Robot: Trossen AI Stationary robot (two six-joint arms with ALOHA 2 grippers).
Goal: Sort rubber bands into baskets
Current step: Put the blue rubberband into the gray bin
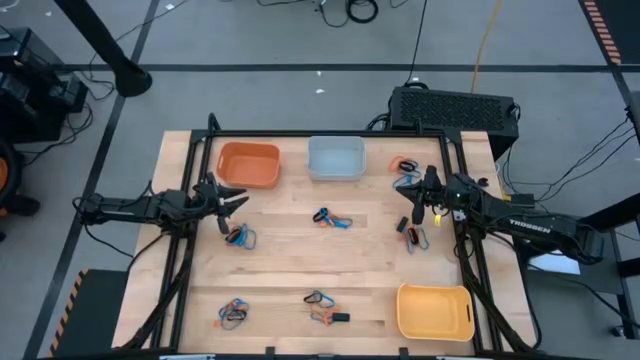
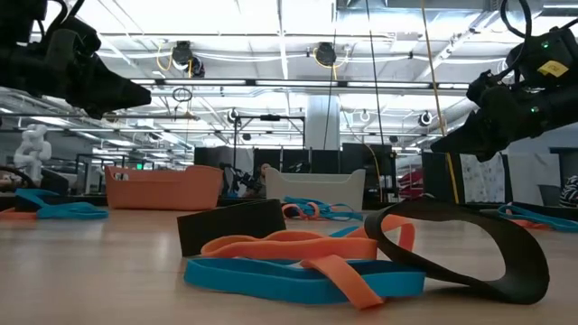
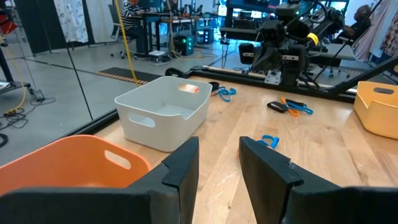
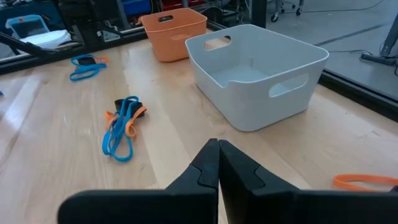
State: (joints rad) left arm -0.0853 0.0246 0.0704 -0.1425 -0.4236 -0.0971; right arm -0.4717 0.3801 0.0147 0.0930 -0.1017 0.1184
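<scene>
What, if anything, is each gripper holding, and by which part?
Nothing is held. The left gripper is open and empty; the right gripper is shut with nothing between its fingers.

Black box (image 1: 455, 108) behind wooden table (image 1: 290, 260)

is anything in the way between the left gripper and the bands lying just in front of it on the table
Nothing visible. The left gripper, open and empty, hangs above bare wood beside the orange basket. The nearest rubber band cluster lies just below it in the high view, with only tabletop between them.
</scene>
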